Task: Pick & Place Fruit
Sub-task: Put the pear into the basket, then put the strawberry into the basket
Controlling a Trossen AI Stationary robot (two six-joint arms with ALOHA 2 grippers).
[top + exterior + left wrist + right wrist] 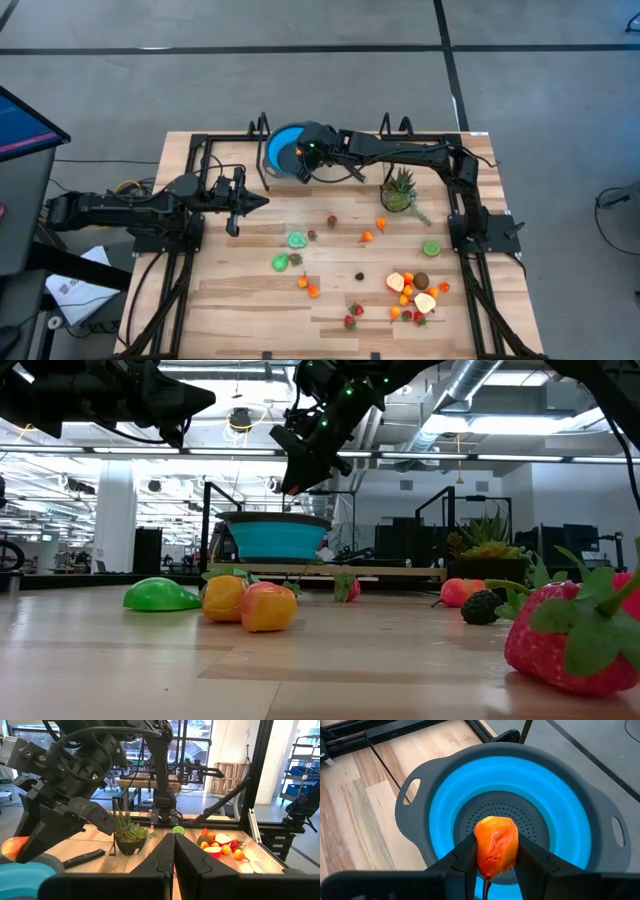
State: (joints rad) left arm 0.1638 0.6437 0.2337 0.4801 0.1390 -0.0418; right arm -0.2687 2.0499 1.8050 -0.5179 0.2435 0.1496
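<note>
While the right gripper [492, 851] hangs directly above the blue colander bowl [560, 795], its fingers pinch an orange-red fruit [495, 843] over the perforated centre, clear of the grey rim on every side. The bowl sits at the far edge of the table [220, 300], close against the black frame rail. The left gripper [262, 202] waits with its fingers pressed together, holding nothing, above the table's left half (open wood lies ahead of it). The remaining fruit is scattered over the middle and near-right of the board: a green pear [281, 262], a lime half [431, 248], and a cluster of peach halves and strawberries [415, 297] near the front edge. A potted spiky plant [399, 190] stands just beside the right arm, between the bowl and the cluster.
</note>
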